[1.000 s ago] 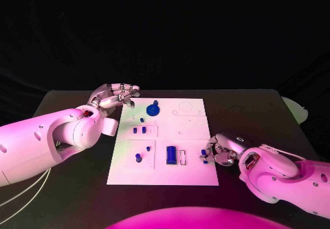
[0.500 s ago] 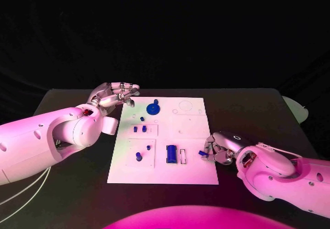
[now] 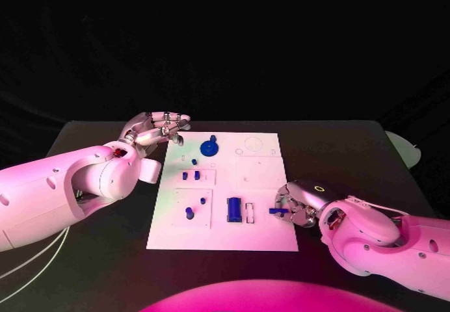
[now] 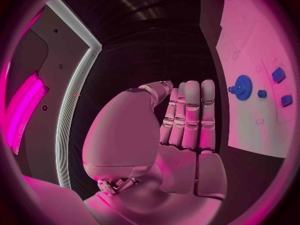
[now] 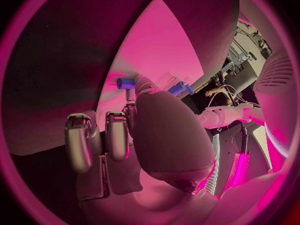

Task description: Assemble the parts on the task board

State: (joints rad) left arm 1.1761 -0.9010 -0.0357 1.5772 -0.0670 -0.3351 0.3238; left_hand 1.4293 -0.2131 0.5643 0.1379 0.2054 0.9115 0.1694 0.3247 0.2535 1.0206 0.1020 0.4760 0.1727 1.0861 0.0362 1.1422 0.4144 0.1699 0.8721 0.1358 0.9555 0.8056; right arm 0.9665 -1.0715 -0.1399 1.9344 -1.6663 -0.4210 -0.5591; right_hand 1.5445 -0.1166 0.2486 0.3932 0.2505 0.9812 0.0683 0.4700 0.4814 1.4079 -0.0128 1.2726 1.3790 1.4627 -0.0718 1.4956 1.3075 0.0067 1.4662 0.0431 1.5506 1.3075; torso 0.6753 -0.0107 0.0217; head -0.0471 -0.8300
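**White board, one small blue part held at its edge**

White task board (image 3: 225, 195) lies in the middle of the black table (image 3: 93, 136), and everything else is placed against it. On the board, a blue gear (image 3: 209, 149) sits near the far end toward the left arm's side. Nearer the middle of that side are two small blue blocks (image 3: 190, 176) side by side, with a tiny blue piece (image 3: 194, 162) between them and the gear. Toward the near end stand two small blue pegs (image 3: 194, 212) in a raised square, and just beside that square a larger blue block (image 3: 233, 210) stands next to a narrow white slot (image 3: 250, 213).

At the board's near edge on the right arm's side, the right hand (image 3: 300, 205) pinches a small blue part (image 3: 277, 210) in its fingertips, holding it over the board's margin just beside the white slot. From the right wrist camera the same part (image 5: 127, 83) shows at the fingertips, with the curled fingers (image 5: 116, 135) and palm hiding most of the board behind them.

Off the board's far corner on the left arm's side, the left hand (image 3: 157, 130) hovers over the bare table, holding nothing. From its wrist camera its fingers (image 4: 190, 117) stand straight and close together, with the gear (image 4: 242, 87) on the board beyond them.
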